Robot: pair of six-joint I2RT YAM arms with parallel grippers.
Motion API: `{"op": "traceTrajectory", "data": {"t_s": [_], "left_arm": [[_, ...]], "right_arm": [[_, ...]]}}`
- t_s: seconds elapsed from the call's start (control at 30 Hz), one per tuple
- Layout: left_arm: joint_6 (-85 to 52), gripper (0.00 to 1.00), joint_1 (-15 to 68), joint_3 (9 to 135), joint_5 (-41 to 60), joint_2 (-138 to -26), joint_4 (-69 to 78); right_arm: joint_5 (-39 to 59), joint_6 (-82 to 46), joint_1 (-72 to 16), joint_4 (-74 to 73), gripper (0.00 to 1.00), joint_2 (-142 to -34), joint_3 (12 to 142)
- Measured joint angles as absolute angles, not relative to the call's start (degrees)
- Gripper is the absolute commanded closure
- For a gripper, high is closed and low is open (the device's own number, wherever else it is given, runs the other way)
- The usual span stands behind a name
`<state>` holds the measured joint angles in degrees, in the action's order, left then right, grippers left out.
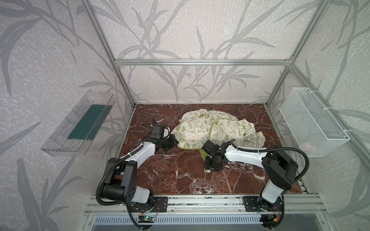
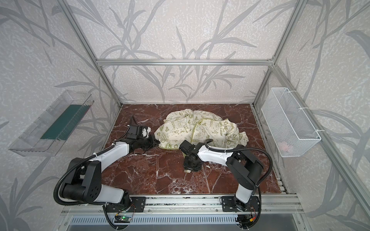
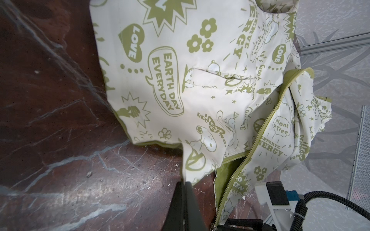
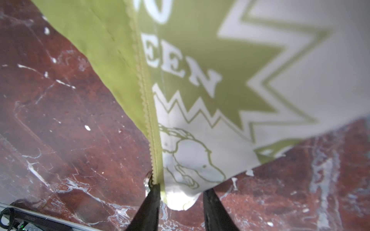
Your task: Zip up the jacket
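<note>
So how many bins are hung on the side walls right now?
2. A clear plastic tray hangs on the left wall and a white wire basket on the right wall. None other shows in both top views.

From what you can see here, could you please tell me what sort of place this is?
Probably a robot test cell: an aluminium frame with wallpapered panels encloses a marble-patterned tabletop, and two rail-mounted arms work a jacket.

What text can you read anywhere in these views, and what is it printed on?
All on the jacket:
"LOVE", in hearts
"EARTH DAY EVERYDAY", speech bubble
"Plant a Tree", cloud
"CONSERVE ENERGY", first letters hidden beside the zipper
"EEN", starburst in the right wrist view, rest cut off
Other scattered words: too small or creased to read.
</note>
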<state>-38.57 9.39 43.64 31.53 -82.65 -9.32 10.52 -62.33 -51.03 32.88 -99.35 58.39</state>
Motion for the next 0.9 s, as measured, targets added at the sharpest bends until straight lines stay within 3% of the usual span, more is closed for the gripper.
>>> {"op": "traceTrajectory", "data": {"t_s": [0.23,0.6,0.77,0.9], "left_arm": [[-38.57,1.00,9.39,43.64,31.46,-82.65,-9.32],[-38.54,1.00,9.39,43.64,30.52,-82.56,-9.34],[-37.36,1.00,9.74,43.75,30.09,-81.23,-10.55],[-37.30,1.00,10.61,43.77,31.57,-78.32,-10.20]], "right_arm": [[11.68,-62.39,-50.06,32.62,0.71,-99.63,57.78],[18.13,-58.28,-48.07,36.03,0.99,-106.41,64.77],[16.71,-54.92,-48.42,36.84,1.00,-105.95,64.97],[15.51,-53.45,-48.40,29.12,1.00,-98.32,56.29]]}}
